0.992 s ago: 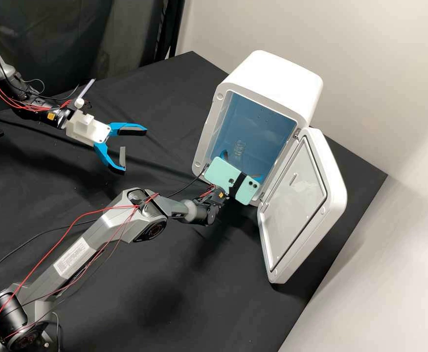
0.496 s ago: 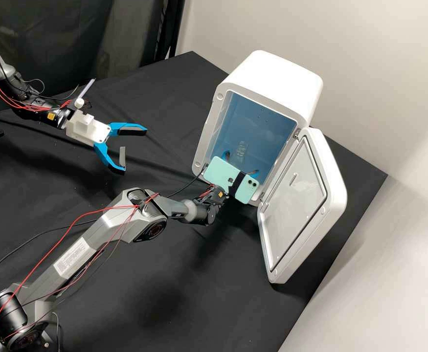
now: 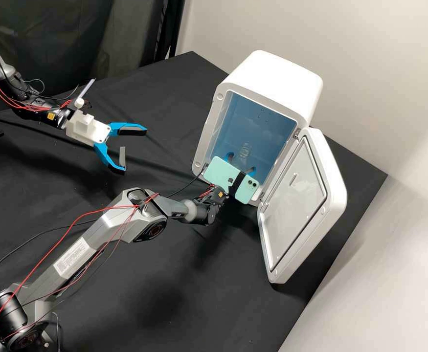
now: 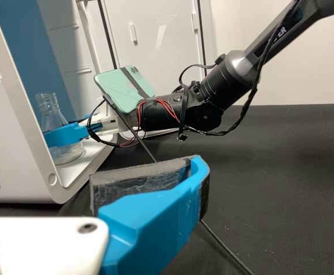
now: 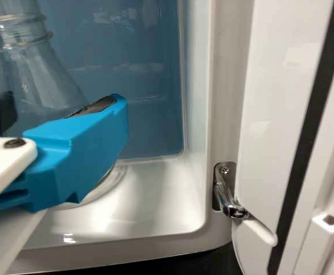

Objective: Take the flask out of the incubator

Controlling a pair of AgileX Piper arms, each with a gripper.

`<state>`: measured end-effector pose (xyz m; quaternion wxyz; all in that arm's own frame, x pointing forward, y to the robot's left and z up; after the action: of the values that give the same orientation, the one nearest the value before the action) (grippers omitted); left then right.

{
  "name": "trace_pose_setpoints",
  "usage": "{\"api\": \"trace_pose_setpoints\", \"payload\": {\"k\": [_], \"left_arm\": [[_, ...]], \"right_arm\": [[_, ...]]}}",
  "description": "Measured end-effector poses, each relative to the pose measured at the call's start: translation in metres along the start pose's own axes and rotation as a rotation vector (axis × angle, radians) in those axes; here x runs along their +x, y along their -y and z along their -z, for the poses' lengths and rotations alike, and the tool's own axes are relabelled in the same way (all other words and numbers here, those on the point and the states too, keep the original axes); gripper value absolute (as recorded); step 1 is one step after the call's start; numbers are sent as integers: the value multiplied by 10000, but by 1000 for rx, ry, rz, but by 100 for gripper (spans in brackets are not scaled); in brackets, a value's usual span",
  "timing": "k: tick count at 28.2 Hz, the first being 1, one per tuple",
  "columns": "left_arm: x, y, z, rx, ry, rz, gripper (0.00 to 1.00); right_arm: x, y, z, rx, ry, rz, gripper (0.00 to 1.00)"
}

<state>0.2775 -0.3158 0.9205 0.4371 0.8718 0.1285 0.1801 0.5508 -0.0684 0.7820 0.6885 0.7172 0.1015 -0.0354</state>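
Note:
A clear conical flask [image 3: 245,149] stands upright on the floor of the open white incubator [image 3: 272,80], against its blue inner wall. My right gripper [image 3: 239,163] is inside the chamber. Its blue fingers [image 5: 78,152] press the flask [image 5: 32,74] low on the cone from both sides, so it is shut on the flask. From the left wrist view the flask [image 4: 55,129] shows behind one right finger [image 4: 69,133]. My left gripper [image 3: 119,144] hangs open and empty above the bench, well left of the incubator.
The incubator door [image 3: 299,205] stands swung open to the right, its hinge [image 5: 227,197] close to my right gripper. A mint phone [image 3: 233,180] rides on the right wrist. The black bench [image 3: 174,274] runs to an edge just right of the door.
The right gripper's fingers have drawn together around the flask, which shifted slightly to the right. The left arm has stayed still.

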Motion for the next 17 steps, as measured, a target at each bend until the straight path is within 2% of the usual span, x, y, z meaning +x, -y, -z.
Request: {"api": "trace_pose_setpoints", "payload": {"k": [15,17], "left_arm": [[0,0,2,-2,-2,0,100],[0,0,2,5,-2,0,100]], "right_arm": [[0,0,1,0,-2,-1,0],[0,0,1,0,-2,-1,0]]}}
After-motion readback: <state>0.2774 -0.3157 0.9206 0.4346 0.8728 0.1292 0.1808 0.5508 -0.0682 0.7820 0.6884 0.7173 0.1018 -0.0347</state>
